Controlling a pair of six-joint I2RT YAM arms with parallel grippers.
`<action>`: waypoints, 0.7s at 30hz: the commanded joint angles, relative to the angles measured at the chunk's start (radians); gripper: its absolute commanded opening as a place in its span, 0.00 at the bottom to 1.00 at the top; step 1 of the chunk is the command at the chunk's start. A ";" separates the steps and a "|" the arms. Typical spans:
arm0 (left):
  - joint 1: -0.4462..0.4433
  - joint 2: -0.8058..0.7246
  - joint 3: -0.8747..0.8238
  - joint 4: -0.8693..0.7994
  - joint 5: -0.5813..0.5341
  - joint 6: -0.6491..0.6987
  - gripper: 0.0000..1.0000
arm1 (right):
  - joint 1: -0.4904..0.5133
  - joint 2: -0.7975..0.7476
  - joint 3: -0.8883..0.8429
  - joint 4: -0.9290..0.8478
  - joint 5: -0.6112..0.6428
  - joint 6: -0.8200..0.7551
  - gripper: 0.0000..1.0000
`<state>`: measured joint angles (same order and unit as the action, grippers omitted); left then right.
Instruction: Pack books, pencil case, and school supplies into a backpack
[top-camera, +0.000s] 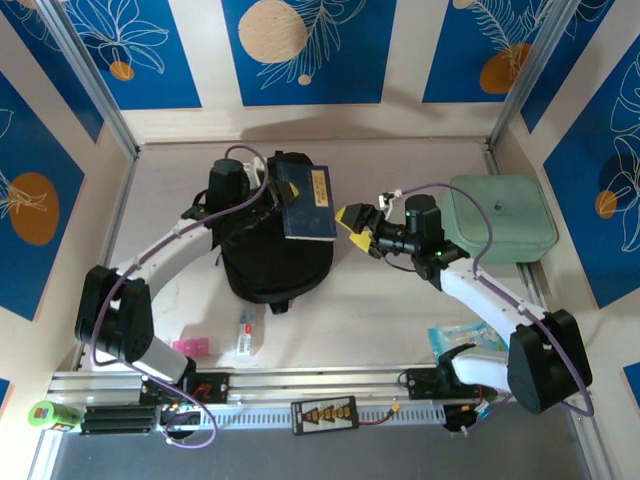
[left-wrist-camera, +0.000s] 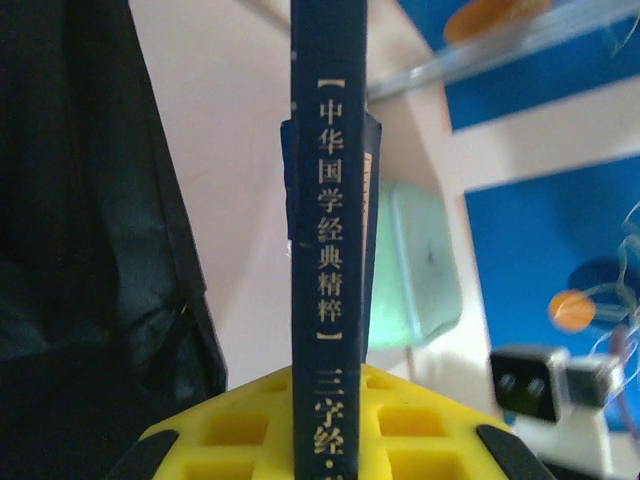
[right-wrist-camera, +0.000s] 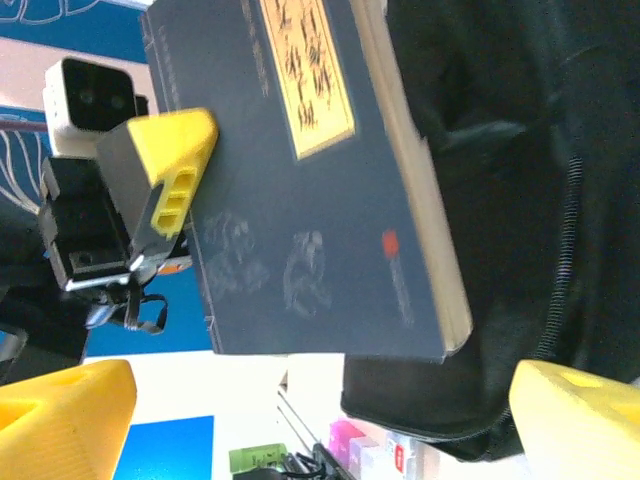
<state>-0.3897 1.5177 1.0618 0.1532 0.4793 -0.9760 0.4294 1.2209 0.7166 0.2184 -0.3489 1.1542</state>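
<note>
The left hand (left-wrist-camera: 330, 428) clamps the dark blue book (top-camera: 307, 200) over the black backpack (top-camera: 270, 265) (the right hand (top-camera: 356, 228) gapes empty nearby), the mint-green case (top-camera: 500, 222) lies unpacked on the desk (top-camera: 390, 300), so most seems left.

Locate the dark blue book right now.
Top view, centre: the dark blue book is held in the left claw over the upper right of the backpack, the open right claw just to its right.

Left hand (top-camera: 268, 185) clamped shut; right hand (top-camera: 356, 226) spread open, both arms extended.
</note>
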 joint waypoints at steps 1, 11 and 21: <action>0.008 -0.027 -0.037 0.291 -0.086 -0.226 0.00 | 0.068 0.029 -0.008 0.179 0.081 0.159 0.97; 0.007 -0.042 -0.103 0.380 -0.158 -0.390 0.00 | 0.148 0.170 0.060 0.400 0.206 0.340 0.95; 0.005 -0.083 -0.163 0.439 -0.171 -0.457 0.00 | 0.236 0.221 0.077 0.460 0.414 0.422 0.66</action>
<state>-0.3882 1.4818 0.9012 0.4850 0.3134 -1.3987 0.6277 1.4574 0.7731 0.6575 -0.0574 1.5383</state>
